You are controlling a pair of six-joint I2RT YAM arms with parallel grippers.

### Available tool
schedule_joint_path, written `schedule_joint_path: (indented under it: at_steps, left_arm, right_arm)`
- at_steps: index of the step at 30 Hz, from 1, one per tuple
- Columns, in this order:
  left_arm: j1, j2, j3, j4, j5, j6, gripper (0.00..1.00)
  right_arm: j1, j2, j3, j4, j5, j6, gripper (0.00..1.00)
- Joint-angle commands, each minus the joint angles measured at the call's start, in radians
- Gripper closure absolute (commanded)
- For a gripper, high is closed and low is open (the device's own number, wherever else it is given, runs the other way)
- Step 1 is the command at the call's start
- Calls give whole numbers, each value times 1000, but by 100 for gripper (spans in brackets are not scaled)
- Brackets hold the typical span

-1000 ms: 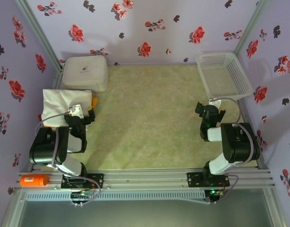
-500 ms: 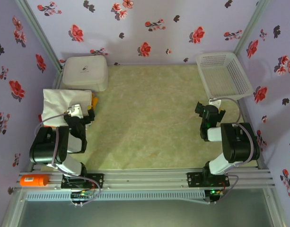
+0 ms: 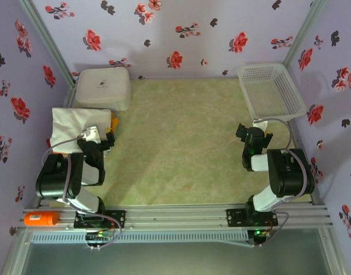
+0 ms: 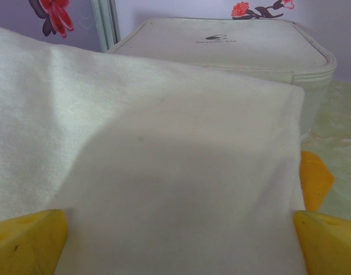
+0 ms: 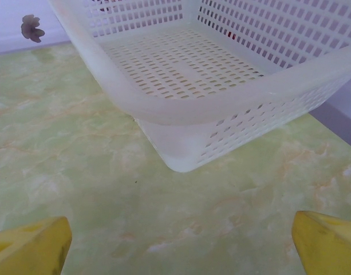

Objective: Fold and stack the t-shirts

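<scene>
Off-white cloth catches the eye first: the folded t-shirt [image 3: 77, 123] lies at the left edge of the overhead view, just in front of the white box [image 3: 102, 87]. A yellow t-shirt [image 4: 314, 179] peeks out from under its right side, so to me this looks like the top of a stack tucked into that corner. The left gripper [image 4: 176, 243] hangs low over the cloth with its yellow fingers spread wide and nothing pinched between them. On the right of the overhead view the right gripper [image 5: 178, 243] is likewise spread and empty above the bare green table [image 5: 78, 166]. It faces the mesh basket [image 5: 181, 109], well apart from the shirts, probably parked clear of the work.
</scene>
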Motion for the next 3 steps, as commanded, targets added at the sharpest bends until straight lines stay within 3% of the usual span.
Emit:
schedule_joint_path:
  at_steps: [1,3]
  left_arm:
    - [8,9,-10,34,-21,-10,0]
    - [8,10,-11,35,-21,-10,0]
  right_arm:
    - [1,-2,-1,24,-8,12,1]
    - [1,-6,-6,30,-8,12,1]
